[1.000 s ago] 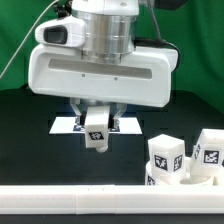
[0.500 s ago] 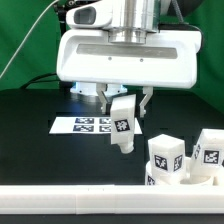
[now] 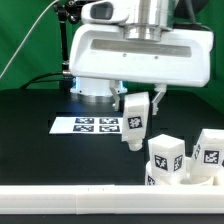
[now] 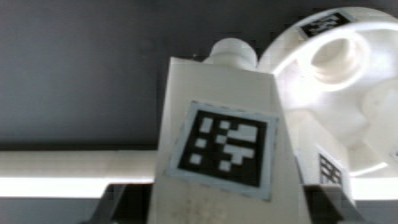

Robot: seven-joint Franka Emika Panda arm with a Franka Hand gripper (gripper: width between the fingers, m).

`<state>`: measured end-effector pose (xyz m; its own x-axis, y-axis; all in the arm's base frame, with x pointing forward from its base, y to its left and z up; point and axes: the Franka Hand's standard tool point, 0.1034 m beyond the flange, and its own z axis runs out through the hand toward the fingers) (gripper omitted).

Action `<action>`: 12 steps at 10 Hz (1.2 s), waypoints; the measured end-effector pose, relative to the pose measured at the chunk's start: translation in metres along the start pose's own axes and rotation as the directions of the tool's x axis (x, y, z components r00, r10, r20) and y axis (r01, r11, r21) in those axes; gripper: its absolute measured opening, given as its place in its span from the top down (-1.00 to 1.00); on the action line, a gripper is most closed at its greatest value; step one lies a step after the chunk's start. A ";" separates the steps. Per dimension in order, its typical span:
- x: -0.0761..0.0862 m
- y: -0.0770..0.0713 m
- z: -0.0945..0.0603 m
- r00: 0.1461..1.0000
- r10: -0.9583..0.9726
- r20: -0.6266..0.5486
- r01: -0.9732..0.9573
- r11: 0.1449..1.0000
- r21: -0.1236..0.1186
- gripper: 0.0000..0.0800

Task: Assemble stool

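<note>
The leg (image 3: 134,125) hung clear of the table, slightly tilted, just to the exterior view's left of two other legs (image 3: 166,157) at the near right, with the seat (image 4: 334,68) close behind it in the wrist view. Your gripper (image 3: 138,104) was part-closed on the leg's upper end. Lowered at that tilt, I judge it could have missed its socket or knocked a neighbouring leg over.

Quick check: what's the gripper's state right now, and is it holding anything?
The gripper: closed on a white tagged stool leg, held upright between its fingers.
</note>
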<state>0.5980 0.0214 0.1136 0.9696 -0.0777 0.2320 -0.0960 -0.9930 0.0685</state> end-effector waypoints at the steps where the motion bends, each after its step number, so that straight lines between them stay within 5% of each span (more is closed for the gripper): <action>1: -0.001 0.001 0.002 1.000 0.008 0.000 -0.008 1.000 0.001 0.18; 5: 0.000 -0.006 0.002 0.997 -0.073 -0.025 0.072 0.997 -0.009 0.18; 8: -0.004 -0.043 -0.005 0.974 -0.220 -0.046 0.219 0.975 -0.027 0.18; 12: -0.004 -0.043 -0.004 0.976 -0.213 -0.054 0.212 0.977 -0.022 0.18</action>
<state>0.5977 0.0650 0.1134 0.9543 0.1403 0.2639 0.1067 -0.9847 0.1379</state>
